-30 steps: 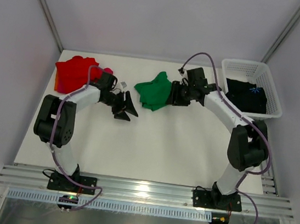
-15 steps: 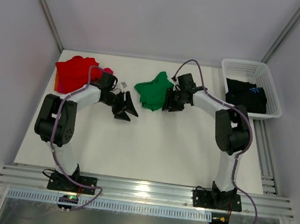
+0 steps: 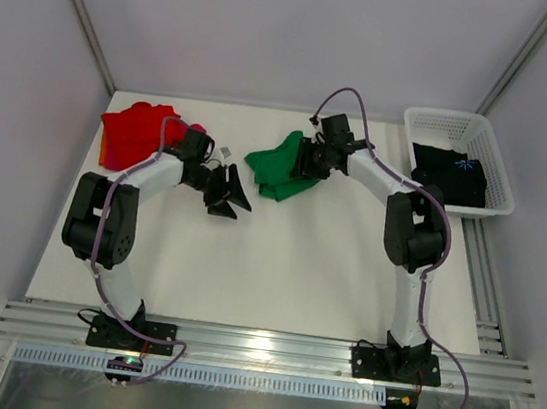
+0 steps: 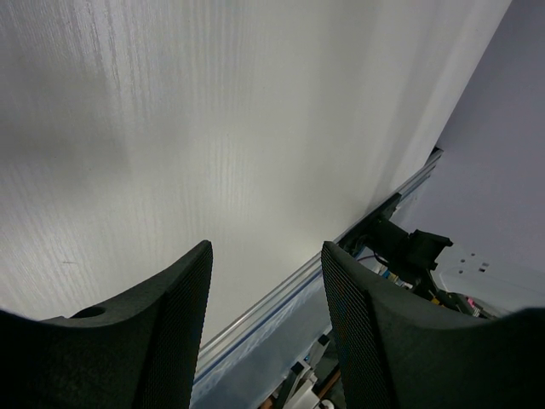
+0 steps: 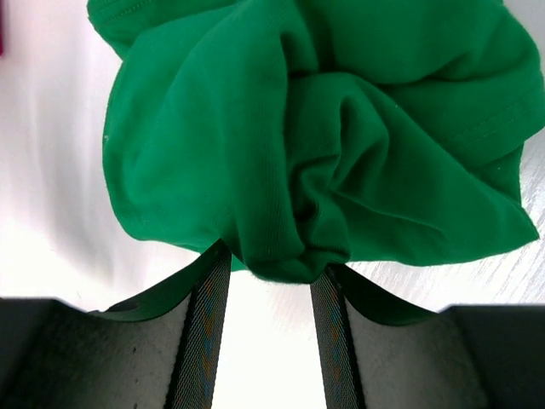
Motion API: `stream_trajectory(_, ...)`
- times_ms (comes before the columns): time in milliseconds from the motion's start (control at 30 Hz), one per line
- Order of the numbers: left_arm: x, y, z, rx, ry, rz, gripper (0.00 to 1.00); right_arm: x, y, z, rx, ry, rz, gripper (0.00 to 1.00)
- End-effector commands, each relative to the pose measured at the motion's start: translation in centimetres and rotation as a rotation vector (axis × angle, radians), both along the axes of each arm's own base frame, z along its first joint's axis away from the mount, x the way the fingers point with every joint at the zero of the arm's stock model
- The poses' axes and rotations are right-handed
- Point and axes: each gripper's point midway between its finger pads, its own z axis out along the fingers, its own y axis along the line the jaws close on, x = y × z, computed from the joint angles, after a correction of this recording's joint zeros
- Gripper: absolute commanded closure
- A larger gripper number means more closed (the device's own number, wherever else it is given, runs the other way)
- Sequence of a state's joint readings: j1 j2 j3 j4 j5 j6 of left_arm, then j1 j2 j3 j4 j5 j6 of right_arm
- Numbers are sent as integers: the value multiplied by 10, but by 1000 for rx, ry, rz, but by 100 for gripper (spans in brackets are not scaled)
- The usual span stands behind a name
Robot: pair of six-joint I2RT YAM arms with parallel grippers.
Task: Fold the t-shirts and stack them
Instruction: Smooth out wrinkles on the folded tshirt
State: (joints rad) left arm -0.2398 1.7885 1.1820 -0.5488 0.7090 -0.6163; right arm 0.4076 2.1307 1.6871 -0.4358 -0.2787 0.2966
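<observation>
The right gripper (image 5: 268, 277), still partly open, has lowered onto the crumpled green shirt (image 5: 315, 136), with a fold between its fingers.

We see a white lattice basket (image 3: 496, 165) at the far right corner of the white surface (image 3: 285, 267), beside grey walls (image 3: 307, 27).

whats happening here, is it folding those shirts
Not folding yet. The right hand is at the crumpled green shirt mid-table, its fingers on either side of a bunched fold. The left hand is open and empty over bare table. A red shirt lies at the far left with a pink one beside it, and a black shirt sits in the basket.
</observation>
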Motion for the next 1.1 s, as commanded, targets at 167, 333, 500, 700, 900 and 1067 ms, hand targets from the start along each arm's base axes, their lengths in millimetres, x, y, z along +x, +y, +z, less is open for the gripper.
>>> stream_trajectory(167,12,-4,17,-25,-59,-5,44,26,7,9,-21,-36,20,54)
stream_trajectory(333,10,-4,11,-34,-51,3,44,41,10,10,-29,-44,21,54)
stream_trajectory(500,4,-6,1,-54,-28,12,44,57,19,30,3,-92,17,54)
stream_trajectory(700,-1,-5,-15,-47,10,13,44,73,22,44,22,-118,5,54)
stream_trajectory(900,-3,-5,-25,-42,28,9,44,80,21,34,44,-99,-11,54)
stream_trajectory(1067,-9,-3,-32,-38,42,10,44,78,27,16,74,-69,-8,54)
